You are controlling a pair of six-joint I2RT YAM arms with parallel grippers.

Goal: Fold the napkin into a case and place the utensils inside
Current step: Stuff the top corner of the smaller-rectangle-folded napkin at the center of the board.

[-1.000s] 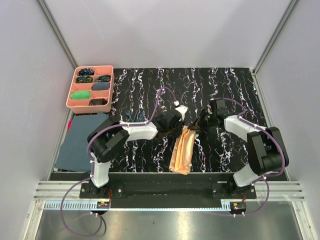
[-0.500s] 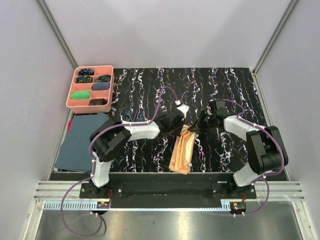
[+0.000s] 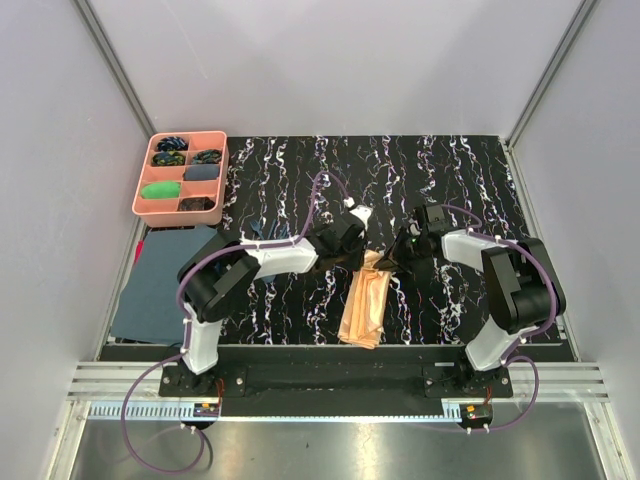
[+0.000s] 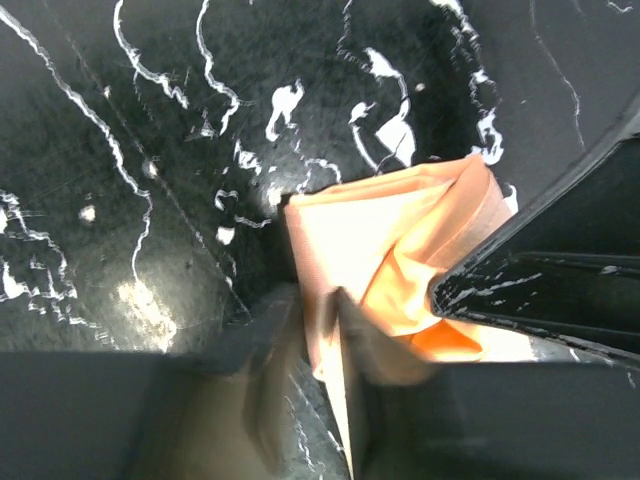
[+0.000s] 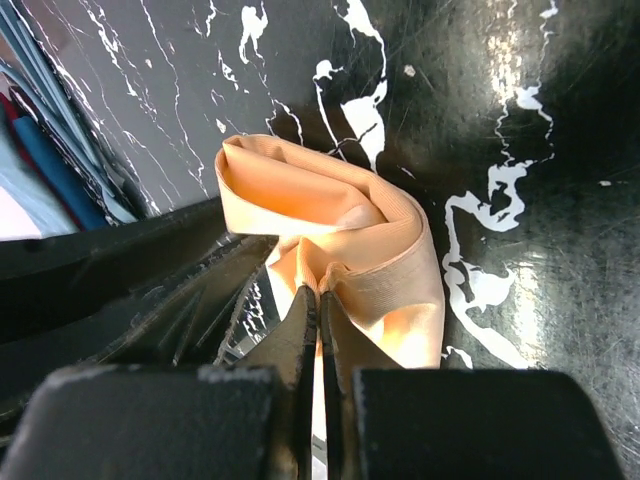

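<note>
Clamps right gripper (image 5: 320, 295) on far fold of napkin (image 3: 363, 305), likely holding that end open | parks left gripper (image 3: 355, 255) just beside, jaws unreadable | finds napkin a narrow strip on table (image 3: 450, 180) between arms.

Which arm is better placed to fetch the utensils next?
Left, probably. The right pincer is shut on a fold of the napkin, so it is busy, and the dark blue utensils lie beside the left arm.
</note>
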